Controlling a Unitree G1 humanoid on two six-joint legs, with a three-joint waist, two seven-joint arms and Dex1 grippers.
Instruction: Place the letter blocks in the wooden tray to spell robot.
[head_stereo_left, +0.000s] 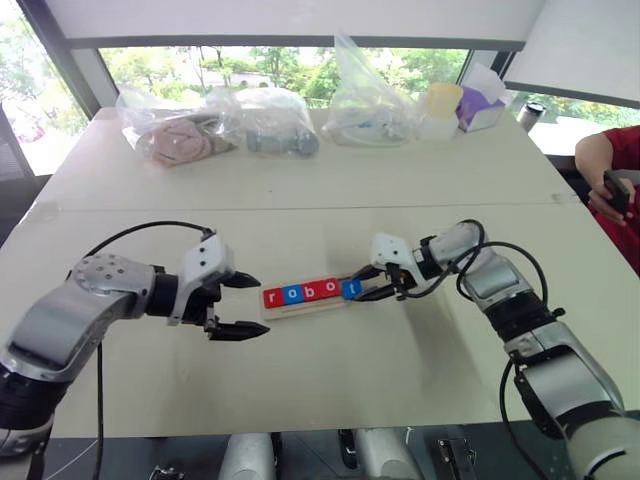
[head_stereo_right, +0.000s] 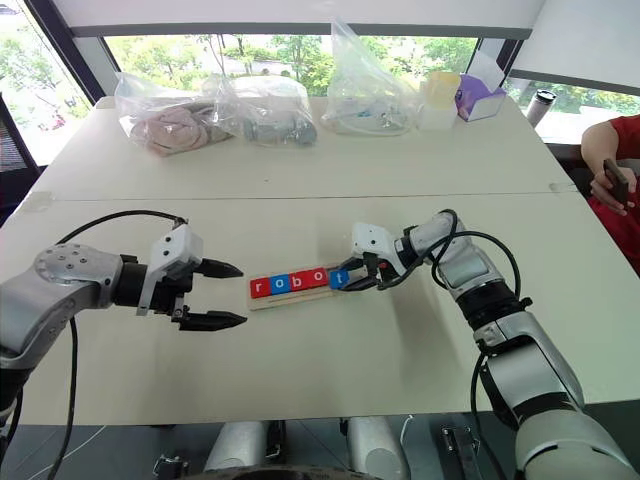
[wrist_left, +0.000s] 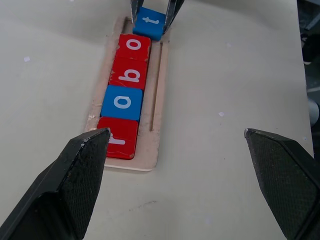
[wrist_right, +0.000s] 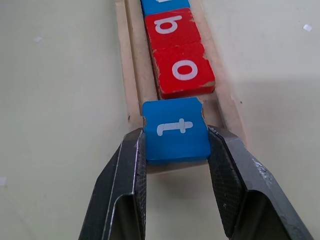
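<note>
Behind at upper frame, clear plastic bags (head_stereo_left: 215, 128) with crumpled contents too muddled to name; a purple box (head_stereo_left: 483, 108) and a pale lidded cup (head_stereo_left: 441, 108) at upper right, no print legible. At the right edge, a person's red sleeve (head_stereo_left: 622, 150) cut off by the frame, hand on a dark device.

At frame centre on the pale bench (head_stereo_left: 300, 370), the wooden tray (wrist_left: 161, 100) with letter blocks in a row: red r (wrist_left: 118, 141), blue o (wrist_left: 122, 102), red b (wrist_left: 130, 74), red o (wrist_left: 134, 46). The r partly covered by a black finger in the left wrist view. White lowercase letters plainly readable as "robo".

Blue t block (wrist_right: 176, 128) pinched by its two side edges in the right gripper (head_stereo_left: 376, 284), jaws closed on it, poised at the tray's right end just beside the second o; whether seated flat, unclear.

Left gripper (head_stereo_left: 243, 305) at centre-left, just off the tray's r end, jaws spread wide, holding nothing.
</note>
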